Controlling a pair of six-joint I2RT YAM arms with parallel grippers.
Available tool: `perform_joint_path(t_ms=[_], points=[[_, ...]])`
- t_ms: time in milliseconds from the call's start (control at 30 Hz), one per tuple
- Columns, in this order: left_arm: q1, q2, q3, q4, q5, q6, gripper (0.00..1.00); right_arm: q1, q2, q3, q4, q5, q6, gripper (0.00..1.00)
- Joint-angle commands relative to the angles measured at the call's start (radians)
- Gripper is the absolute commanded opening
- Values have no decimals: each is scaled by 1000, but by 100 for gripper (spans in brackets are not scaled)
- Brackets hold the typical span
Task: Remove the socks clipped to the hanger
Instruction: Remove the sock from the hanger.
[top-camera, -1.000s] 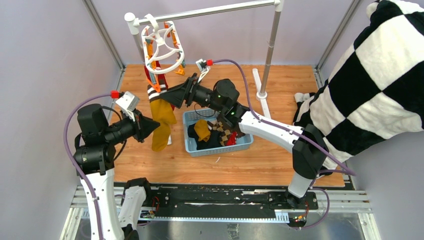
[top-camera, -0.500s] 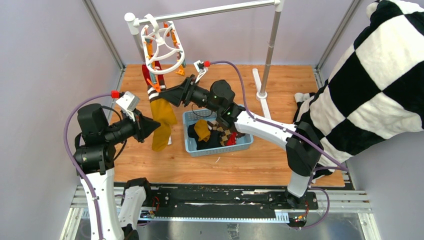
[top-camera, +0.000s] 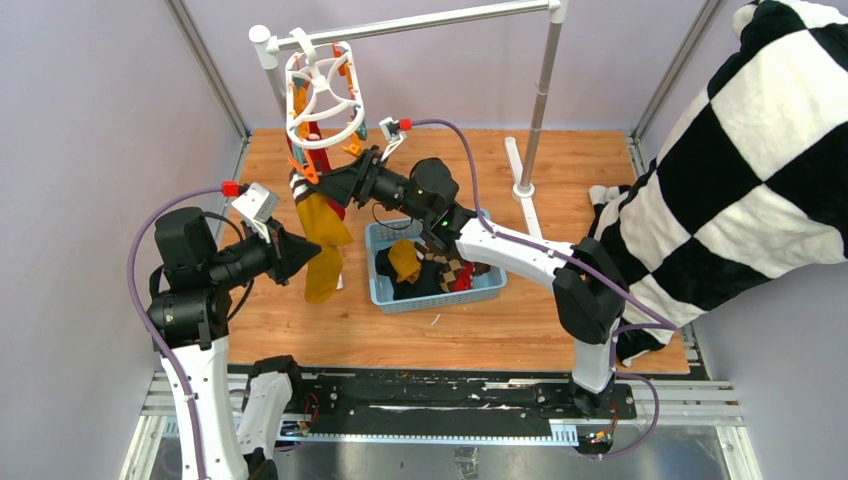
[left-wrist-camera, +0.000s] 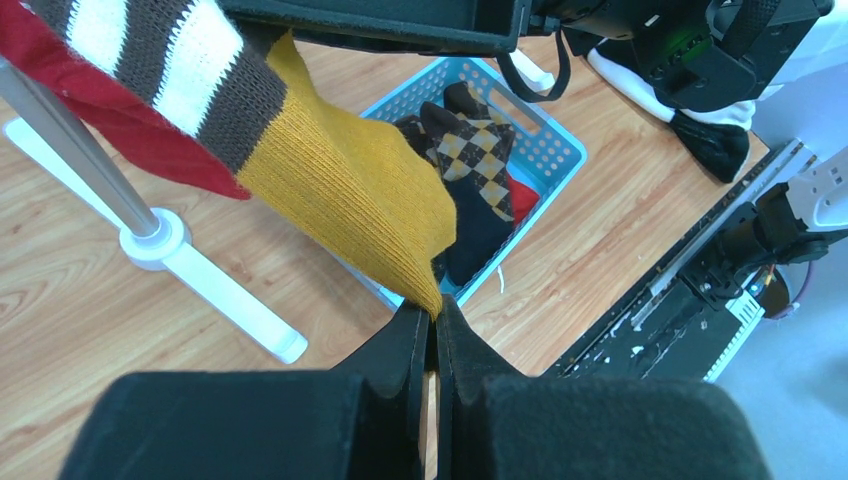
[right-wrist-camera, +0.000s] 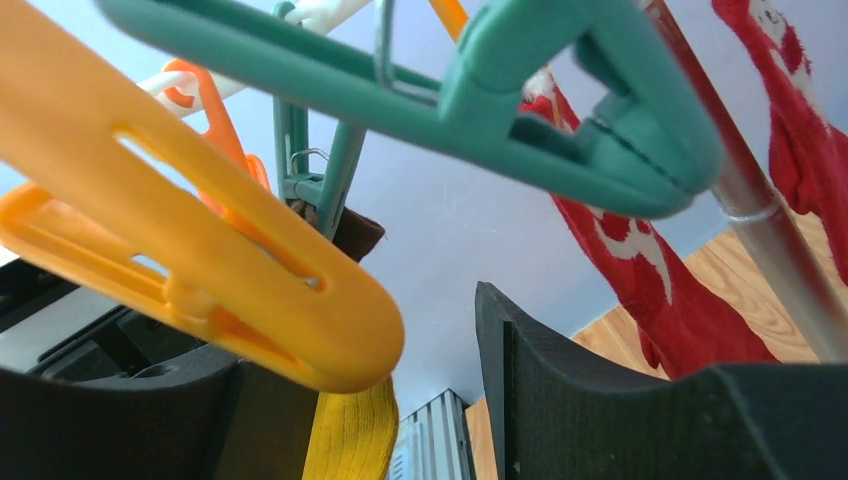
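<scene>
The white ring hanger (top-camera: 322, 95) hangs from the rail with orange and teal pegs. A mustard sock (top-camera: 322, 245) with a brown-and-white striped cuff hangs from it, beside a red sock (top-camera: 318, 165). My left gripper (top-camera: 300, 255) is shut on the mustard sock's toe (left-wrist-camera: 425, 290). My right gripper (top-camera: 327, 185) sits just under the hanger, open. In the right wrist view an orange peg (right-wrist-camera: 200, 260) lies between its fingers (right-wrist-camera: 560, 400), against the left one, with a gap to the right one. A teal peg (right-wrist-camera: 480, 100) hangs above, and the red sock (right-wrist-camera: 680, 290) is to the right.
A blue basket (top-camera: 440, 300) holding argyle, mustard, dark and red socks stands right of the hanging sock. The grey rail stand (top-camera: 540, 100) spans the back, with its near pole (left-wrist-camera: 70, 150) beside the socks. A black-and-white checkered blanket (top-camera: 760, 150) fills the right side.
My right gripper has moved left and up under the hanger, and the hanger has only turned slightly in place. The left gripper has held still on the mustard sock.
</scene>
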Motion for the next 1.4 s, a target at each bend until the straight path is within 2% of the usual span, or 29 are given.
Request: perform_joint_path(t_ms=[0, 200, 533, 733, 1067, 1233, 1367], points=[[-3, -15, 4, -6, 11, 0, 0, 9, -7, 16, 94, -8, 31, 59], [-3, -19, -6, -6, 7, 3, 0, -6, -23, -2, 155, -46, 79, 62], [-3, -16, -14, -6, -12, 6, 0, -5, -9, 38, 119, -22, 96, 69], [-3, -18, -6, -6, -13, 4, 0, -4, 29, 86, 103, 26, 103, 64], [-4, 1, -12, -6, -62, 28, 0, 24, 13, 105, -5, 154, 27, 45], [-3, 4, -13, -6, -58, 30, 0, 28, 28, 119, -18, 143, 21, 44], [-4, 8, -13, -6, -52, 33, 0, 29, 54, 150, -1, 104, 37, 48]])
